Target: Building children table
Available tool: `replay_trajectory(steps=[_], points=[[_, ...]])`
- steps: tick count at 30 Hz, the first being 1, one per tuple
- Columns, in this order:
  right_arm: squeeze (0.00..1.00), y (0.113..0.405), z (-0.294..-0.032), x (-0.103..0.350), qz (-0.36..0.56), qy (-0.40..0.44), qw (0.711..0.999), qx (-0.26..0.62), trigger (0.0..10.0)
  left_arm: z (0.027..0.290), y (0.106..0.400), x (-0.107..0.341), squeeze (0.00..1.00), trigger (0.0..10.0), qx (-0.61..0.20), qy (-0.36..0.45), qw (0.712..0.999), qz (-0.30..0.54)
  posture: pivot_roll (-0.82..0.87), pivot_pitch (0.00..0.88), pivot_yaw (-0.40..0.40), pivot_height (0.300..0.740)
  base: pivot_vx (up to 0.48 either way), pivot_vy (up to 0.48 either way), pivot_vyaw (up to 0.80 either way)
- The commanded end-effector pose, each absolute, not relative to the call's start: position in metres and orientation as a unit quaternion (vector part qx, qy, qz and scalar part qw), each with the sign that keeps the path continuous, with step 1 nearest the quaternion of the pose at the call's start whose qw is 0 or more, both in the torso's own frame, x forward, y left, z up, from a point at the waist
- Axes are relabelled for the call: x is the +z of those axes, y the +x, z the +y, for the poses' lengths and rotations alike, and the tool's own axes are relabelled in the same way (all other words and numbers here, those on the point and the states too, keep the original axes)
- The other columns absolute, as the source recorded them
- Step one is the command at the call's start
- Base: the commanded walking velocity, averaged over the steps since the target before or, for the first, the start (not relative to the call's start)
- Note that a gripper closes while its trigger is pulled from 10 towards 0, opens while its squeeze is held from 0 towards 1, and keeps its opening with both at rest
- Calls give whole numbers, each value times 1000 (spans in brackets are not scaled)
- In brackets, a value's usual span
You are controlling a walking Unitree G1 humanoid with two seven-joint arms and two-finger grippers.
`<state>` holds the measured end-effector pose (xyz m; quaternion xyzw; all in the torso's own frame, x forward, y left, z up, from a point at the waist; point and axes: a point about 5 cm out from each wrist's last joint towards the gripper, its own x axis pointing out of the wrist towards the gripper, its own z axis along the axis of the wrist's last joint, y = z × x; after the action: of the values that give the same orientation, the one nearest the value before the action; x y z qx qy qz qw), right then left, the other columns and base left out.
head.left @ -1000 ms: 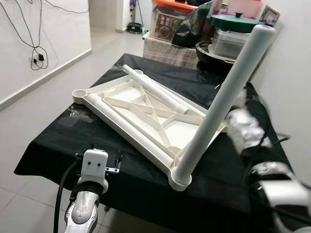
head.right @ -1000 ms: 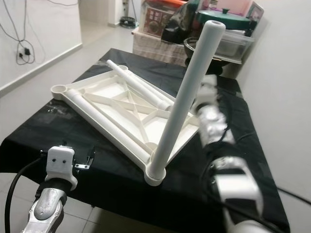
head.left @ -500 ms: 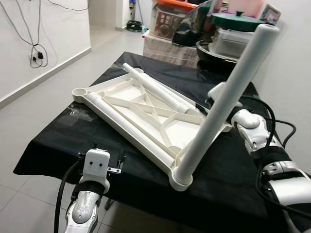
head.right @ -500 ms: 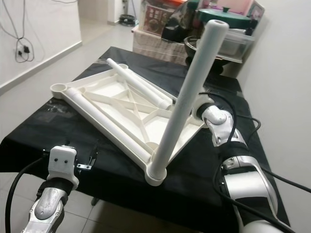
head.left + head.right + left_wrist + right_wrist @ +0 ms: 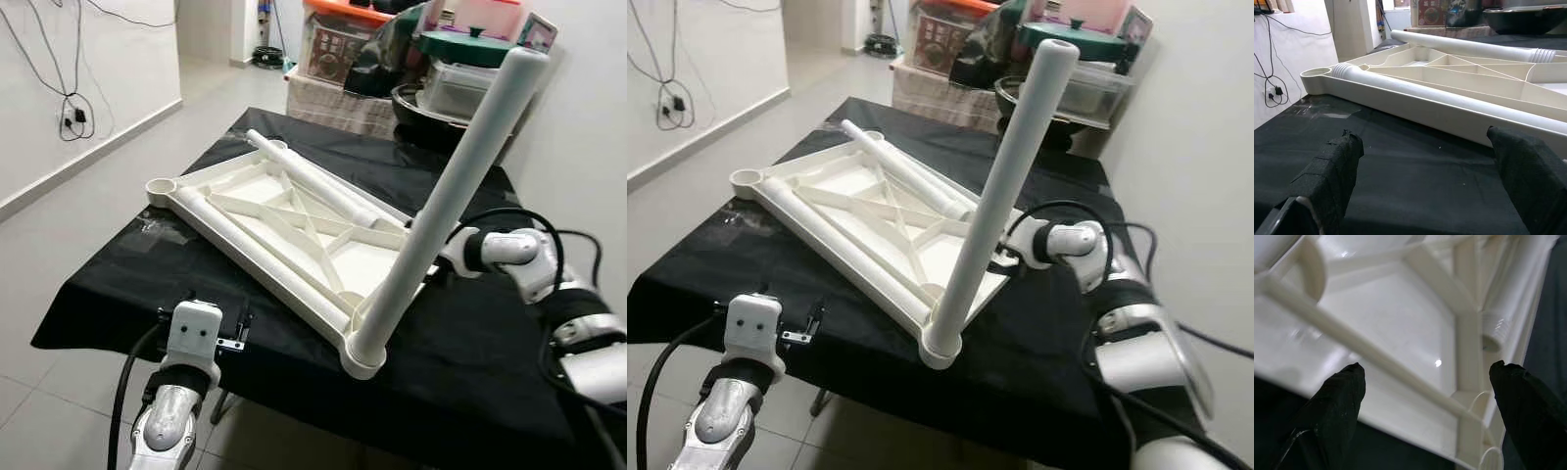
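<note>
Children's table top [image 5: 294, 230], upturned on the counter [image 5: 147, 284] — apparently light, stiff, slick plastic, best gripped at its rim; right end effector [image 5: 1425, 382] wide there, left end effector [image 5: 1425, 161] wide.

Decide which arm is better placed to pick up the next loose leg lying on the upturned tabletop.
Right, probably. The right gripper is open over the tabletop, with a loose leg's threaded end just ahead. The left gripper hovers open outside the near edge, low over the black cloth.
</note>
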<state>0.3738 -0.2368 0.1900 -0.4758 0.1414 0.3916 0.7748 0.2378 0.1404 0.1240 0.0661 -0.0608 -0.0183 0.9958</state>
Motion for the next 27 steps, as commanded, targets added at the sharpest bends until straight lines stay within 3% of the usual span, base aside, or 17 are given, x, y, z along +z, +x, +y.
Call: replay_trajectory(steps=[1, 3, 5, 6, 9, 18, 27], points=[[0, 370, -243, 185, 167, -494, 752, 402, 10000, 138, 238, 122, 0, 10000, -27, 67, 996, -60, 87, 0, -154, 740, 0, 0, 0], [0, 369, -242, 183, 176, -500, 740, 415, 10000, 138, 238, 122, 0, 10000, -28, 67, 996, -60, 86, 0, -154, 740, 0, 0, 0], [0, 365, -240, 178, 199, -511, 707, 446, 10000, 138, 238, 122, 0, 10000, -28, 68, 995, -61, 86, 0, -154, 740, 0, 0, 0], [0, 365, -240, 178, 199, -511, 707, 446, 10000, 138, 238, 122, 0, 10000, -28, 68, 995, -61, 86, 0, -154, 740, 0, 0, 0], [0, 361, -243, 170, 237, -539, 660, 466, 10000, 138, 238, 122, 0, 10000, -27, 68, 995, -61, 92, 0, -156, 740, 0, 0, 0], [0, 360, -230, 161, 250, -567, 607, 498, 10000, 137, 239, 123, 0, 10000, -27, 68, 995, -61, 92, 0, -165, 740, 0, 0, 0], [0, 362, -210, 158, 237, -572, 577, 532, 10000, 136, 239, 122, 0, 10000, -26, 67, 996, -61, 95, 0, -174, 740, 0, 0, 0]])
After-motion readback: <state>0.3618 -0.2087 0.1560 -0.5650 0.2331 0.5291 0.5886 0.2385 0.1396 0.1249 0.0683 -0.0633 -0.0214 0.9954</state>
